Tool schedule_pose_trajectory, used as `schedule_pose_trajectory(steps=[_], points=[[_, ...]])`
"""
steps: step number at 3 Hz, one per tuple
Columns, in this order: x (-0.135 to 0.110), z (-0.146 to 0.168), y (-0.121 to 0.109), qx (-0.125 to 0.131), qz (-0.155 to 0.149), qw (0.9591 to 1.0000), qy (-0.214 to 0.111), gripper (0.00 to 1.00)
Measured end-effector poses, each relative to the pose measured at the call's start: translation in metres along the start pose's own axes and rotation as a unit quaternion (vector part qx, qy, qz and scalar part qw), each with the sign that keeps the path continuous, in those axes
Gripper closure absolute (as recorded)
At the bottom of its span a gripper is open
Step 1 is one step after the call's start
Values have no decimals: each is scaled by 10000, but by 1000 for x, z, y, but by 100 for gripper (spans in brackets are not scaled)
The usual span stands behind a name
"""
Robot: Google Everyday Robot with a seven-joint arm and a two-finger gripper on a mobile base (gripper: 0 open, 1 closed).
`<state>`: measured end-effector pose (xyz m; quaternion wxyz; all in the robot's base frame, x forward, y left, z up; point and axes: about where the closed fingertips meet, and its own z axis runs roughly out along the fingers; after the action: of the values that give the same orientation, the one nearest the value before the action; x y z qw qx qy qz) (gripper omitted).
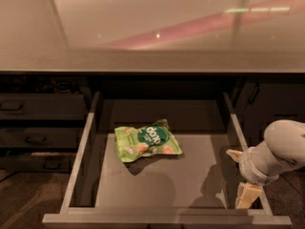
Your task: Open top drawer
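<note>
Dark grey top drawer (pixel 78 161) stands pulled out at lower centre, a green crinkled snack bag (pixel 147 142) lying inside. I see my cream-fingered tool (pixel 241 174) lower right, at the drawer's right wall, spread wide, empty.

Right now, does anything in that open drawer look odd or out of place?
Nothing looks spilled or damaged. The only oddity is a crumpled green snack bag lying askew, alone on the floor of the pulled-out top drawer. The gripper sits over the drawer's right wall, near its front corner.
</note>
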<state>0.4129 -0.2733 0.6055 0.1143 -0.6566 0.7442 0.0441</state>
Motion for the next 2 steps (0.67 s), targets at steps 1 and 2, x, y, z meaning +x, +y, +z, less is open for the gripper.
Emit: schedule_pose_trajectory(steps=[1, 2], points=[[0, 0, 5, 1, 22, 10000, 25, 0], [0, 0, 5, 1, 22, 10000, 25, 0]])
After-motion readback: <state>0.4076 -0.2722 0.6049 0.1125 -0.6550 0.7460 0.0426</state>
